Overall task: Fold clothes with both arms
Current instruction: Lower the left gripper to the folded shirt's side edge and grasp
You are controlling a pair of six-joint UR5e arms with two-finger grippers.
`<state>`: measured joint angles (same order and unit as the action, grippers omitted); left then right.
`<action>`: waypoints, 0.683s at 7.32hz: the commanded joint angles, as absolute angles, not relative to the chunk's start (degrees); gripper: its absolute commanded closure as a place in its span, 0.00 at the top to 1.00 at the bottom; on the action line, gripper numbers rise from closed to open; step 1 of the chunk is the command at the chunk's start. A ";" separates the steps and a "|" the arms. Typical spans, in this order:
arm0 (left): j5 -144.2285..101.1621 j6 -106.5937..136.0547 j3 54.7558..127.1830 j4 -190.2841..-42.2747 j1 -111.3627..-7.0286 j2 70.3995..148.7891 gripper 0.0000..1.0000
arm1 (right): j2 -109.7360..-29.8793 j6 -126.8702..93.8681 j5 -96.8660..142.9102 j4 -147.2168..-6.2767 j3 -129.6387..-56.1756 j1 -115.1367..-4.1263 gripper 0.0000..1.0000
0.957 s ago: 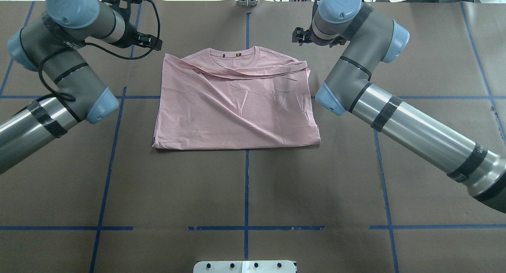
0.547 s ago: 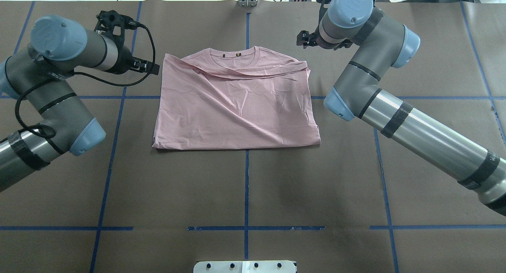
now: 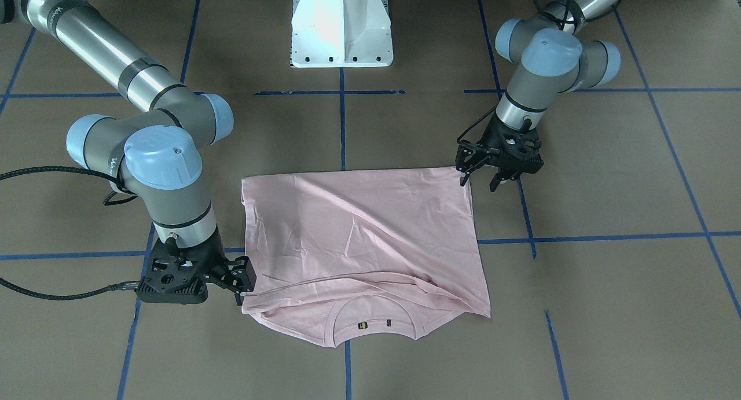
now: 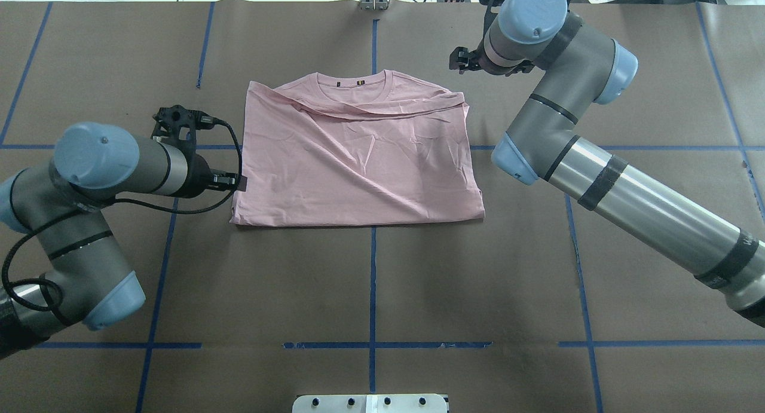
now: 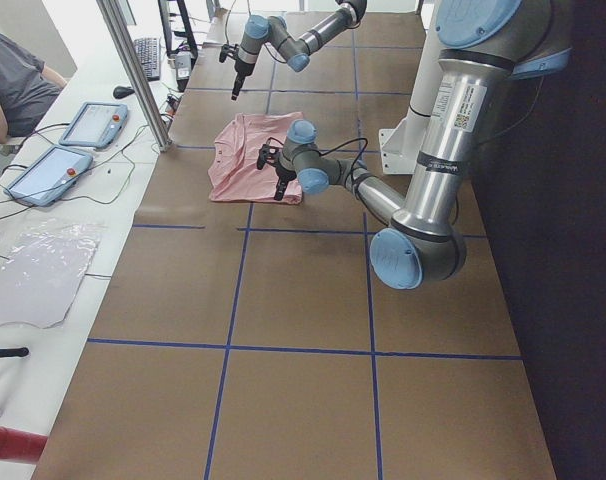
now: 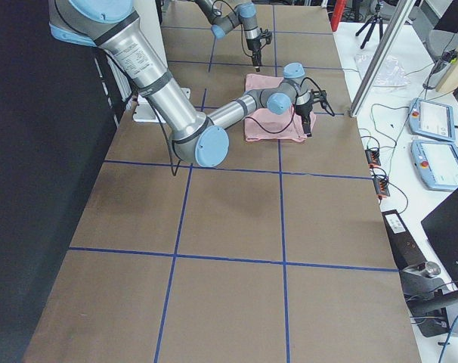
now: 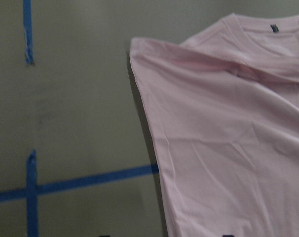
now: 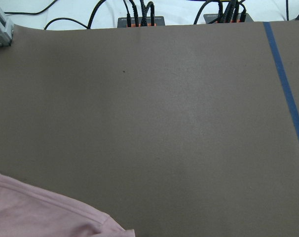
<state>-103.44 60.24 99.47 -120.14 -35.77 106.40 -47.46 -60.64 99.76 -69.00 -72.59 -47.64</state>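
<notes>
The clothes are a single pale pink T-shirt (image 4: pixel 358 156), lying flat and partly folded in the middle of the brown table, plain side up. Its collar (image 3: pixel 370 325) points away from the robot. My left gripper (image 3: pixel 478 184) is open at the shirt's hem corner on the robot's left, with one fingertip at the cloth edge. In the overhead view this left gripper (image 4: pixel 237 183) sits beside the shirt's left edge. My right gripper (image 3: pixel 243 284) is open beside the far shoulder corner and holds nothing. The right wrist view catches only a corner of the T-shirt (image 8: pixel 41 217).
Blue tape lines (image 4: pixel 372 281) cross the brown table cover. The white pedestal base (image 3: pixel 341 29) stands at the robot's side. Cables (image 8: pixel 134 15) run along the far edge. A side table with tablets (image 5: pixel 53 170), a metal post (image 5: pixel 133 70) and a seated person (image 5: pixel 13 80) lies beyond.
My left arm swung toward the robot, carrying its gripper along the shirt's left edge from the shoulder corner to the hem corner. The right arm shifted slightly. The shirt has not moved.
</notes>
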 commanded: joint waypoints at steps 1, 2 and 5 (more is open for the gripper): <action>-101.34 63.19 99.59 -120.06 -31.30 105.73 0.62 | -47.46 -60.64 99.76 -68.99 -72.60 -47.64 1.00; -101.34 63.54 99.41 -119.97 -31.29 105.73 0.55 | -47.55 -60.64 99.76 -68.99 -72.60 -47.64 1.00; -101.25 63.63 99.14 -119.79 -31.29 105.64 0.04 | -47.90 -60.64 99.76 -68.91 -72.68 -47.64 1.00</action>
<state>-101.30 63.57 99.24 -119.82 -31.33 105.66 -47.72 -60.64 99.76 -68.92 -72.62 -47.64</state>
